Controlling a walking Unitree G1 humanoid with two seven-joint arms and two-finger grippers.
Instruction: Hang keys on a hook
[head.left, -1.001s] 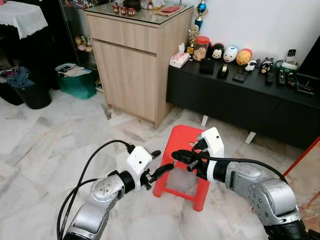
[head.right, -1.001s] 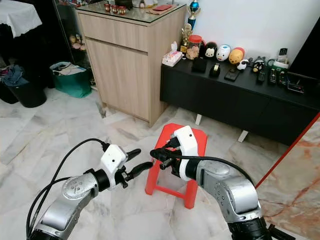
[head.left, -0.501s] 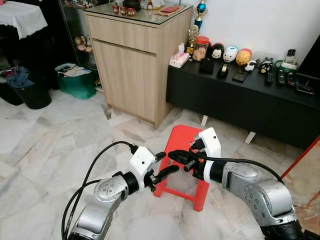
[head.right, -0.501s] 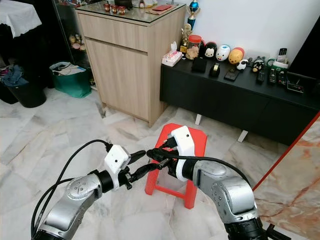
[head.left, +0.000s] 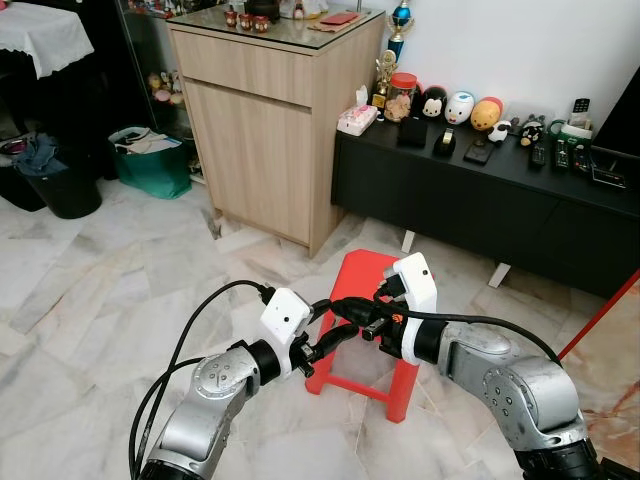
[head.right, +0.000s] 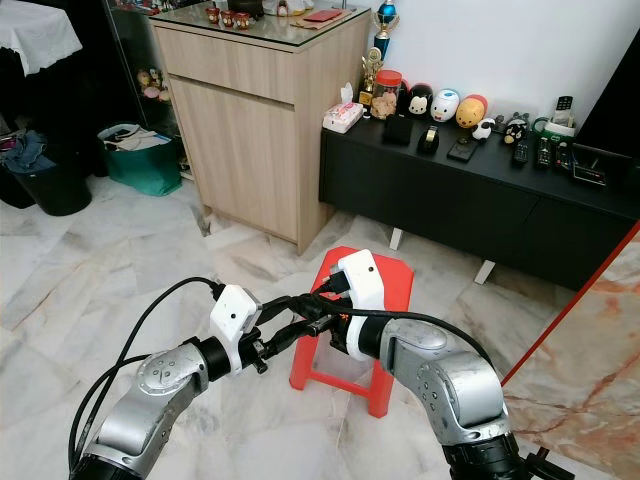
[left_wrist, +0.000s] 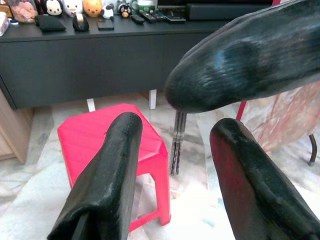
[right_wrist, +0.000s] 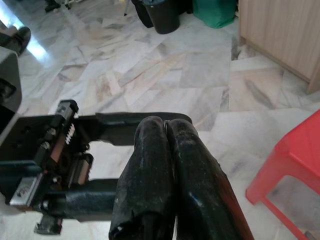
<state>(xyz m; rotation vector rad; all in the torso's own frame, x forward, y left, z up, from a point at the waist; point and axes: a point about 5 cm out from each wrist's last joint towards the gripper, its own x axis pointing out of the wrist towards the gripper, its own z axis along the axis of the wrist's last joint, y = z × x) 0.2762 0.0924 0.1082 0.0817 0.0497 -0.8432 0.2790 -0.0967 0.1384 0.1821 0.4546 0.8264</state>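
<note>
Now both grippers meet in the air above the near left corner of the red stool. The right gripper has its two black fingers pressed together, and in the left wrist view thin dark keys hang down beneath its tip. The left gripper stands with its fingers spread, the right gripper's tip reaching between them. Behind, a wooden cabinet stands beside a black sideboard.
</note>
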